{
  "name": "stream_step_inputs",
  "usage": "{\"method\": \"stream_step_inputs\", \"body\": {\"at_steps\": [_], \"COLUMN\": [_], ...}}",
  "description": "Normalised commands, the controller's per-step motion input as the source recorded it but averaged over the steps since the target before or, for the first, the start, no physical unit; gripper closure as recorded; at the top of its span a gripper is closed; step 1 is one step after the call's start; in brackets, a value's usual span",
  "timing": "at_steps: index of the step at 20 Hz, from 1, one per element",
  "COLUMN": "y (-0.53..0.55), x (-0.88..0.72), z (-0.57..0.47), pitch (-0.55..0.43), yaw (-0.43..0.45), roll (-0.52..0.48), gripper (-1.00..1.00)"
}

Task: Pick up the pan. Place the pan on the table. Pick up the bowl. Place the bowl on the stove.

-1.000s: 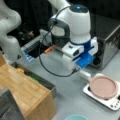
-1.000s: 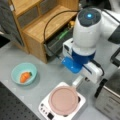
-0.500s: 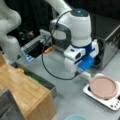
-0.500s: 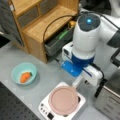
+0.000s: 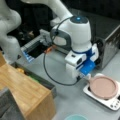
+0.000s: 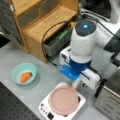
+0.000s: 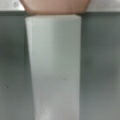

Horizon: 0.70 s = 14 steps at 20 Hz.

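Observation:
The pinkish-brown pan lies on the white stove in both front views. My gripper hangs low right at the pan's handle side, its fingers hidden under the hand. The wrist view is filled by the white handle, with the pan's rim at the top. The teal bowl rests on the grey table at a front view's left with an orange carrot in it. Only the bowl's rim peeks in at a front view's bottom.
A wooden shelf unit stands behind the bowl, with a grey bin beside it. A steel toaster oven sits close to the stove. A black cable loops from the wrist.
The hand has sunk a little lower toward the pan's handle. Pan, stove and bowl have not moved.

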Motion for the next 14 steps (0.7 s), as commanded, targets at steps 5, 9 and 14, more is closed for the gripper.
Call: {"method": "stream_step_inputs", "body": {"at_steps": [5, 9, 14], "y": [-0.01, 0.01, 0.02], "x": [0.11, 0.09, 0.11], "z": [0.02, -0.05, -0.11], "pitch": [0.019, 0.017, -0.009], "yaw": [0.068, 0.054, 0.034], "roll": [-0.013, -0.005, -0.001], "gripper": [-1.00, -1.00, -1.00]}}
